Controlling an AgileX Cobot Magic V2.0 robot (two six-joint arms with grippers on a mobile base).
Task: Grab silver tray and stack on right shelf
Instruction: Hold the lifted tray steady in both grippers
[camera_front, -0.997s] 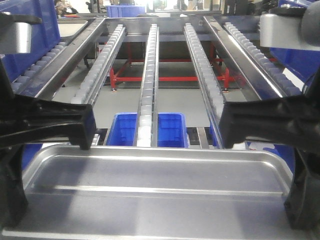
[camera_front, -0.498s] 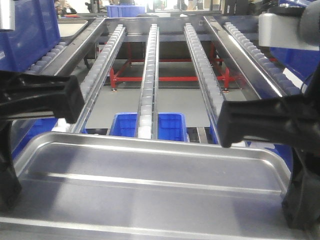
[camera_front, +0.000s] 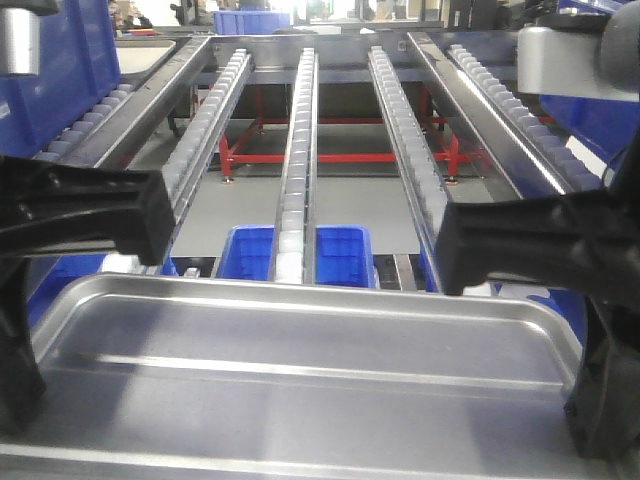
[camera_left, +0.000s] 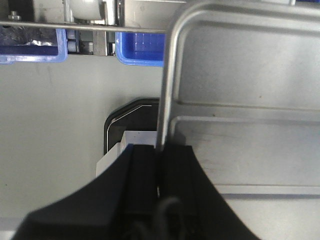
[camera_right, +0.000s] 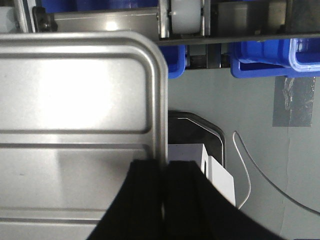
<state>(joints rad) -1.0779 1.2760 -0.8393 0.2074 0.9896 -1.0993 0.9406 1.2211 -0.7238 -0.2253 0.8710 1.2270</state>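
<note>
Currently: silver tray, transport step, held before the right shelf; left gripper and right gripper each pinching a side rim. Next: likely forward onto the rollers.

Both the left gripper and right gripper are black, with thick, square-ended fingers. A thin black cable curls at the right one. A round arm part is silver-grey.

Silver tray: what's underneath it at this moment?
Past its side rims, the wrist views show grey floor, blue bins and a white box lower down. The silver tray itself, gripped by the left hand and right hand, hides whatever is directly beneath.
</note>
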